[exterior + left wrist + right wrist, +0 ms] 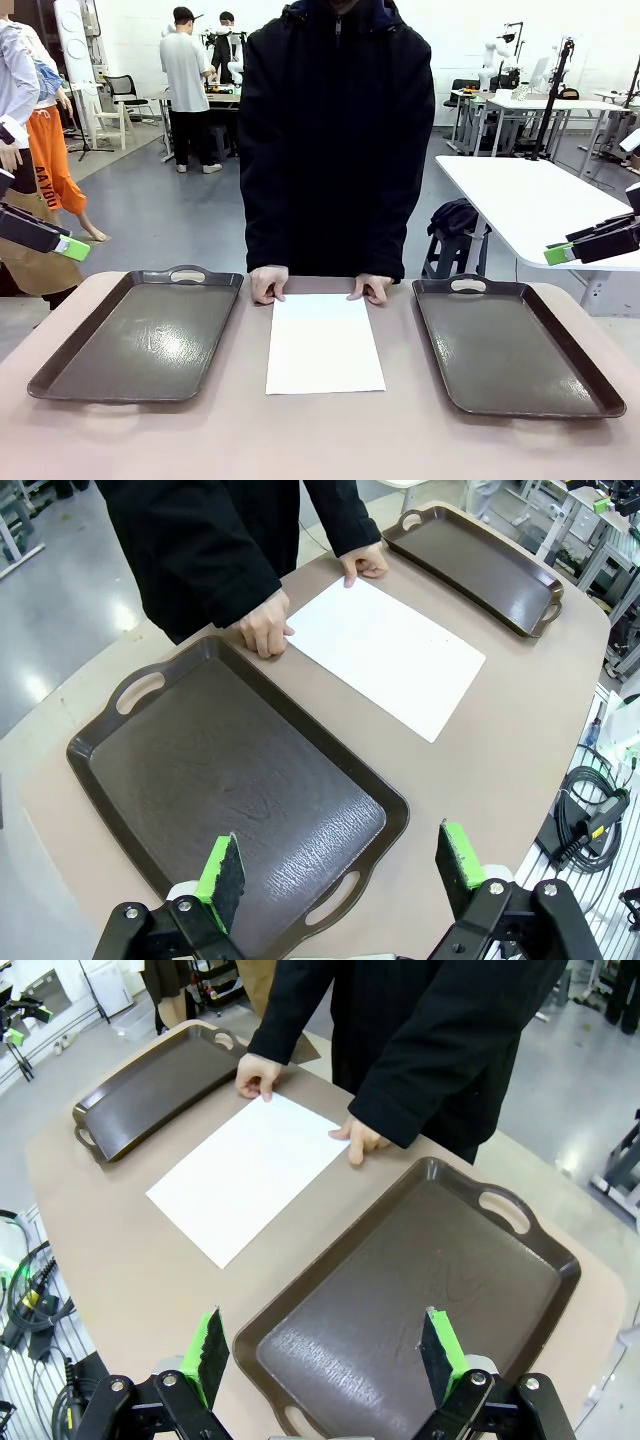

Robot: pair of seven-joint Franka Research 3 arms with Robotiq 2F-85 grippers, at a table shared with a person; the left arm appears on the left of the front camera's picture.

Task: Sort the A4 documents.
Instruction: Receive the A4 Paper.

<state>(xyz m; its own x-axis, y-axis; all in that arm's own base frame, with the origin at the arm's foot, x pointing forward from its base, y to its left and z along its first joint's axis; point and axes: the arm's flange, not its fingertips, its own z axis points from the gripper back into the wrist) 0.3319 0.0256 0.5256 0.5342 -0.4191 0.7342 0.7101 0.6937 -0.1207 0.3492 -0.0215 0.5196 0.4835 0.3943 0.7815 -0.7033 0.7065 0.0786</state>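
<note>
The A4 documents are lying flat in the middle of the surface, squared up, with a short edge facing the robot. From where I'm standing I can't tell whether that is a single sheet or a thin, neatly aligned stack. A person's hand is resting its fingertips at the far corner toward the left tray, and the person's other hand is doing the same at the corner toward the right tray. I'd guess the person is pinning the paper so it isn't sliding or curling while the robot gets ready. The two dark trays are sitting on either side of the paper, apart from it, handles toward the near and far ends and floors bare. They look laid out as the two destinations, so the sorting seems not yet begun. The robot's left hand is hovering high over the near end of the left tray with its green pads spread wide and nothing between them. The right hand is hanging open above the near end of the right tray, gripping nothing either. Both are staying well apart from the paper, which I take to be leaving the person room.
</note>
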